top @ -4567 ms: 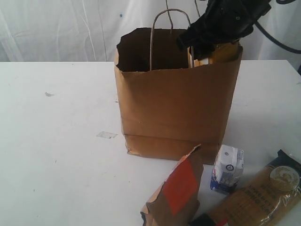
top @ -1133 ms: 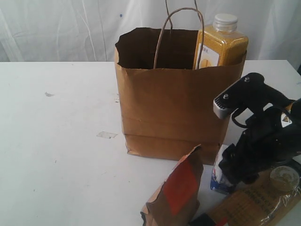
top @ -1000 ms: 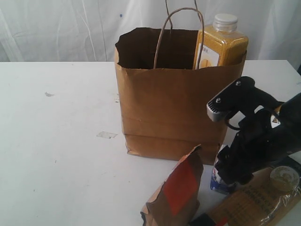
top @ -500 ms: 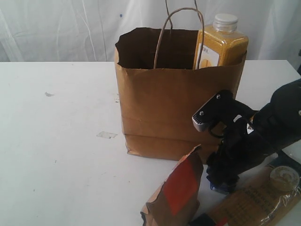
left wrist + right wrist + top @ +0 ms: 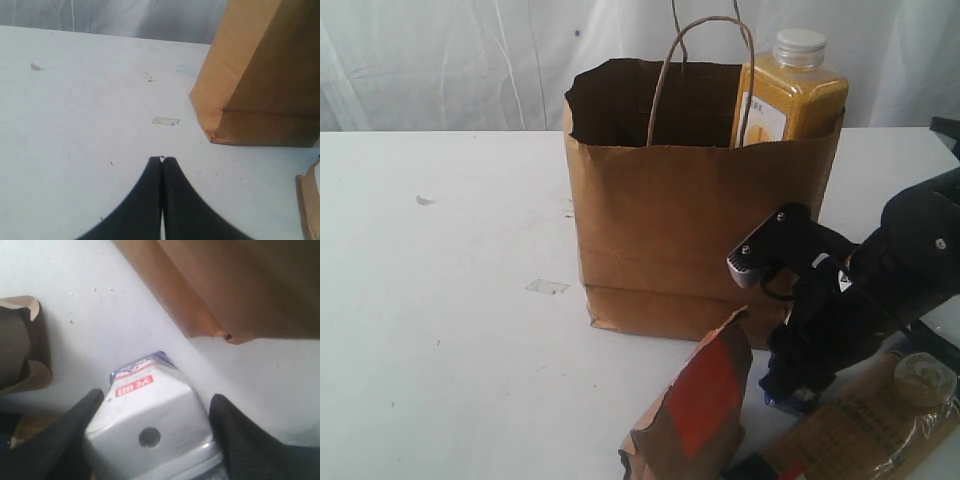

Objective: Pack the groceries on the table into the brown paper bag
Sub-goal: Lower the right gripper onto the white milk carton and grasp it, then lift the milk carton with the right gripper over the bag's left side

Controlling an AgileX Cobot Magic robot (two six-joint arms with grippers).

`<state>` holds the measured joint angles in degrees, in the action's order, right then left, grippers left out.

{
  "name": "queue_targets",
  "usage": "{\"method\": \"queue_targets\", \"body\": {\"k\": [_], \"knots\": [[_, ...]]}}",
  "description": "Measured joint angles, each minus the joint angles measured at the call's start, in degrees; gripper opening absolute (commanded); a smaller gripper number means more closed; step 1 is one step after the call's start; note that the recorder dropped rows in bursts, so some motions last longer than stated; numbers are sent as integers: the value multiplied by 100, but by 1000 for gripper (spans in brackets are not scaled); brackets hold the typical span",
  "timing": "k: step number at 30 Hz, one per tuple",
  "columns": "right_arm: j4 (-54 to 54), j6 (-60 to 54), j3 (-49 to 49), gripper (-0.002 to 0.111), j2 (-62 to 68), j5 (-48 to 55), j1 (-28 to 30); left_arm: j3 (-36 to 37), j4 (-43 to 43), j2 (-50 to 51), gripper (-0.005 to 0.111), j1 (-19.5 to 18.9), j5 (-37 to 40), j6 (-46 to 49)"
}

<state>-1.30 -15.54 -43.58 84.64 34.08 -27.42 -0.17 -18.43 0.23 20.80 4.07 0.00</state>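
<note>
Right fingers (image 5: 70, 440) are clamping the carton (image 5: 150, 415) standing just in front of the bag (image 5: 690, 220). Left fingers (image 5: 150, 200) are pressing together above the table (image 5: 450, 300), well away from the bag.

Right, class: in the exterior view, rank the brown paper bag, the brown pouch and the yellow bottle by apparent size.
Largest: brown paper bag.
Then brown pouch, though nearer the camera and cropped.
Smallest: yellow bottle, only its top showing, so the last two are unsure.
</note>
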Motion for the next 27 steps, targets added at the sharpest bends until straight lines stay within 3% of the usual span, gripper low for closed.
{"method": "queue_targets", "body": {"k": [3, 15, 23, 27], "knots": [[34, 157, -60, 0, -54, 225, 0, 0, 0, 0, 0, 0, 0, 0], [130, 342, -738, 0, -1849, 1267, 0, 0, 0, 0, 0, 0, 0, 0], [162, 762, -1961, 0, -2596, 1555, 0, 0, 0, 0, 0, 0, 0, 0], [724, 579, -2786, 0, -2616, 1692, 0, 0, 0, 0, 0, 0, 0, 0]]}}
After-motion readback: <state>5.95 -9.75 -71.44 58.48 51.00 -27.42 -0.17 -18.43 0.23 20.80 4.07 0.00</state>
